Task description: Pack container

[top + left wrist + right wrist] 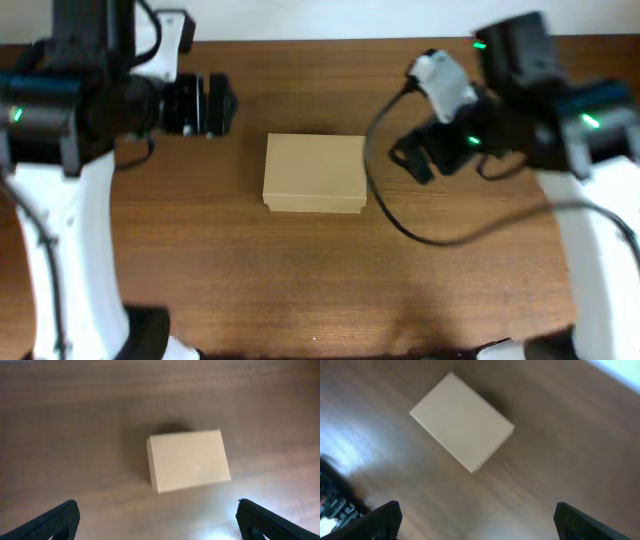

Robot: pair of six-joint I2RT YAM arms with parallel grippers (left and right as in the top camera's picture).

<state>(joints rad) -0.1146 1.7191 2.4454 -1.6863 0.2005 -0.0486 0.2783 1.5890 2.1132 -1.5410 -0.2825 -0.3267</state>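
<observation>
Centrally container [315,172] shut, grippers apart, open

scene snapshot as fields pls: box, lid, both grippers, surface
container: tan cardboard box, mid-table, between the two arms
lid: looks shut, top flat
left gripper: open, holding nothing, apart from the container
right gripper: open, holding nothing, apart from the container
table: brown wood grain

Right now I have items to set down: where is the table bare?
Widest bare patch: between the container and the near edge of the table. Smaller patch: left of the container, nearer than the left gripper. Crowded: container's right, where the cable loops under the right gripper.
</observation>
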